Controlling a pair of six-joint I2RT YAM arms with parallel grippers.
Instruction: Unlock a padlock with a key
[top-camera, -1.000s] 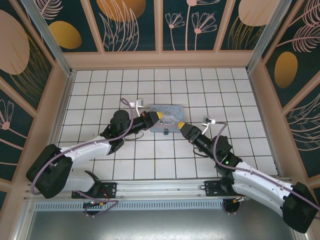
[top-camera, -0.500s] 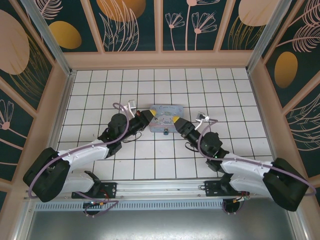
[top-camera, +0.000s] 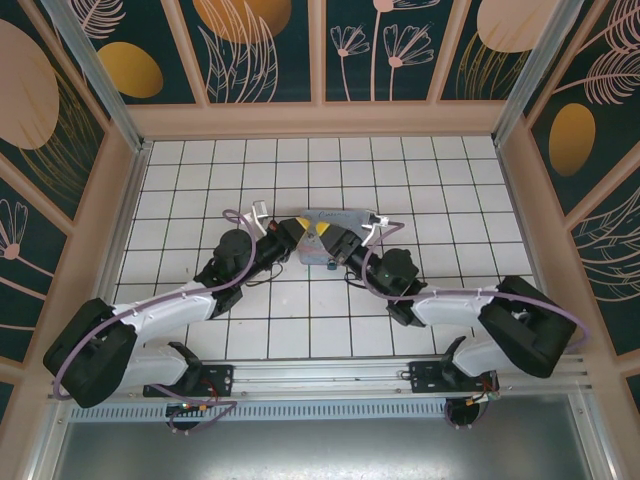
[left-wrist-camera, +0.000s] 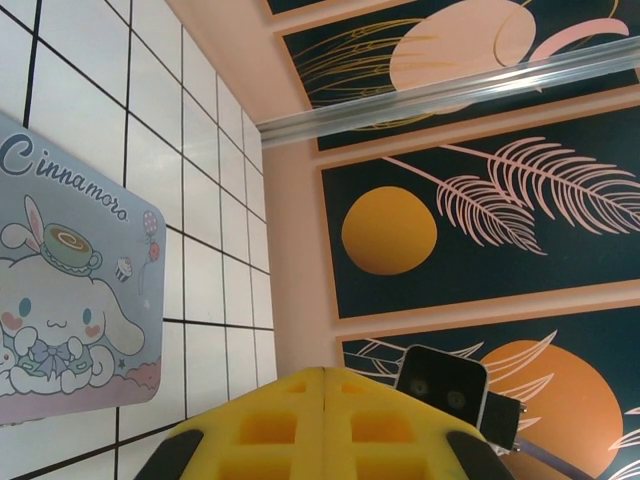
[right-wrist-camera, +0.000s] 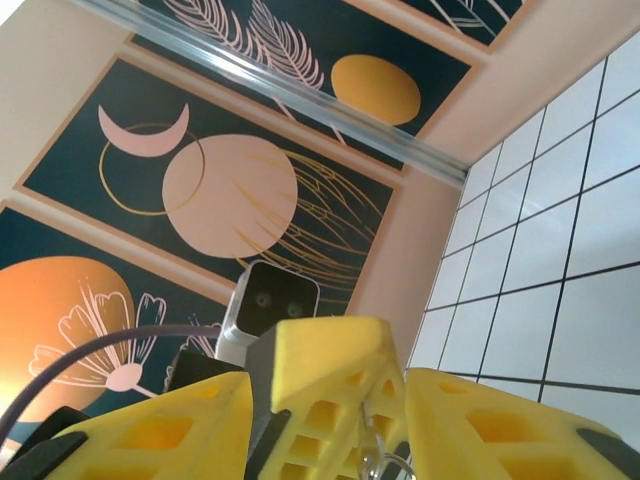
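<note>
Between the right gripper's (top-camera: 331, 246) fingers (right-wrist-camera: 150, 432) sits the yellow tip of the left gripper (right-wrist-camera: 328, 375). Right jaws are spread, one finger on each side of that tip, with a gap showing on one side. Left gripper is pressed together, its seam closed in the left wrist view. What it pinches, if anything, cannot tell. A small metal loop (right-wrist-camera: 385, 465) shows low between the right fingers, just beside the left tip. It is too small to say whether it belongs to the key.

Just on the arm-base side of both tips, a tiny dark blue-grey padlock (top-camera: 330, 267) lies on the white tiled floor (top-camera: 300, 330), apart from both grippers. It is at the near edge of the pale blue tin (top-camera: 350, 219); touching or not, cannot tell.

The tin lies flat below the tips, cartoon side up, and both tips hang over its left part. In the left wrist view it is off to the left of the closed fingers.

The two tips meet nose to nose. Each wrist camera sees the other: the right wrist camera (left-wrist-camera: 441, 385) is just right of the left fingers, and the left wrist camera (right-wrist-camera: 268, 300) is above the left tip.
</note>
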